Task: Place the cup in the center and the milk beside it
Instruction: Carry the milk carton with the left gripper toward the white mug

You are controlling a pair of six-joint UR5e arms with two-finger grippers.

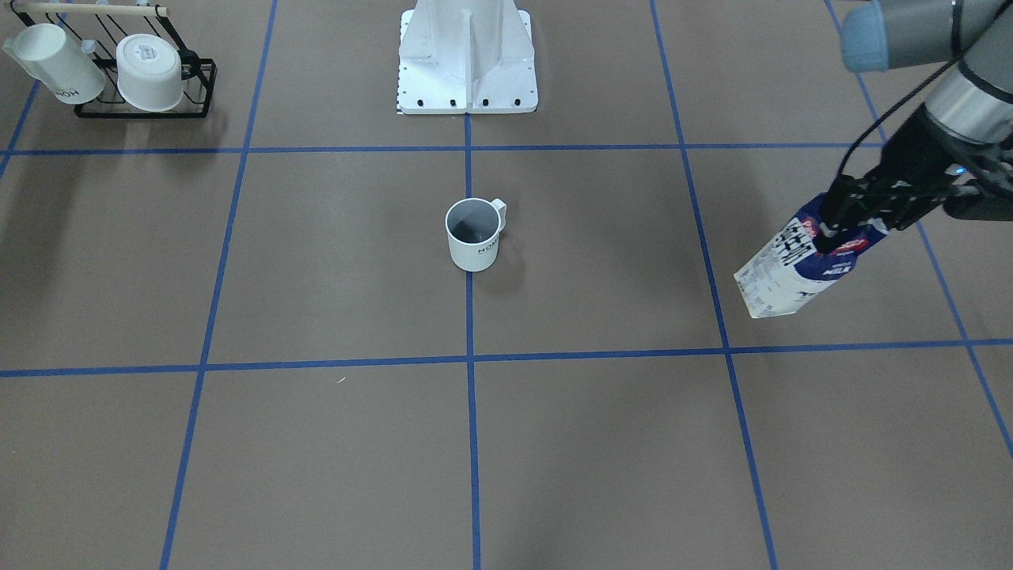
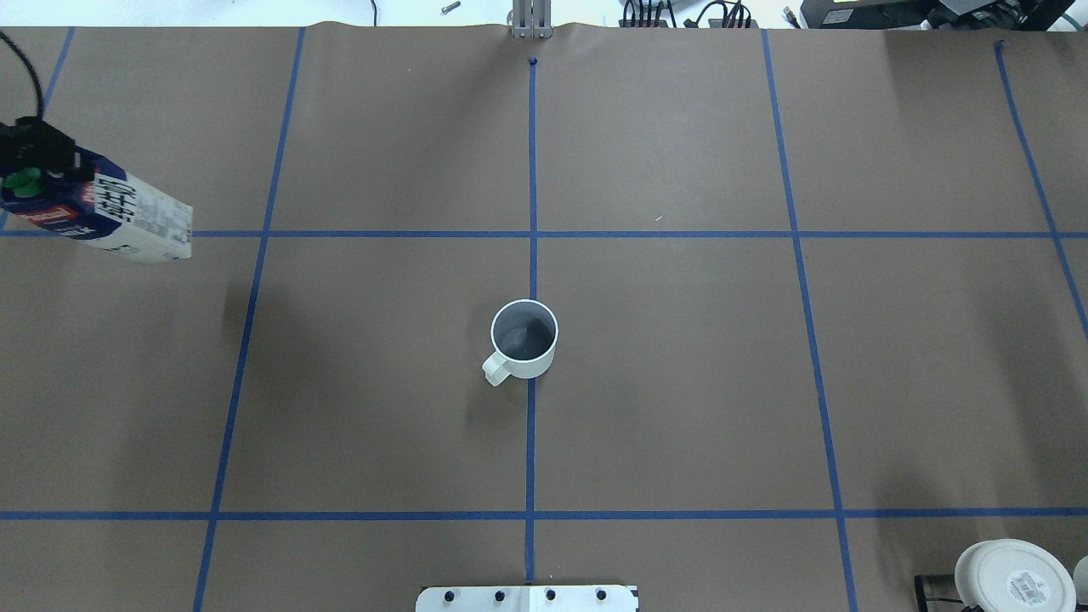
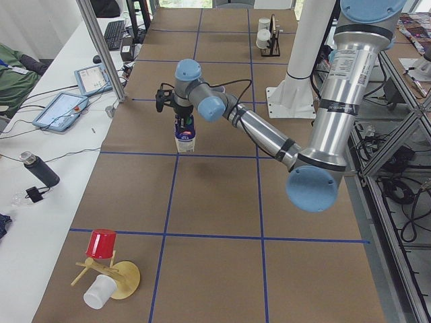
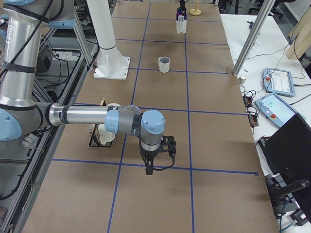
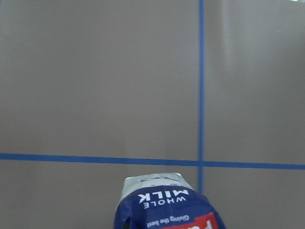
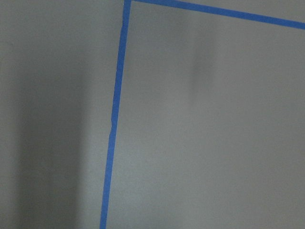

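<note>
Navy-and-white, with a red band and a round green cap (image 2: 25,181), the milk (image 2: 110,217) sits at the far left of the overhead view. It is outside the leftmost full tape line and well apart from the cup. The left gripper (image 2: 34,161) has its jaws clamped on the carton's top, and the carton appears to hang clear of the tabletop (image 2: 382,408). White "WHOLE MILK" lettering shows in the left wrist view.

At the middle, the cup (image 2: 524,338) stands upright on the middle vertical tape line (image 2: 531,170). It is white, grey inside, with dark lettering on its side, and its loop handle points toward the robot's base.

At the lower right corner is a white mug on a rack.

The right gripper (image 4: 158,158) shows only in the side view, with its jaws open.
</note>
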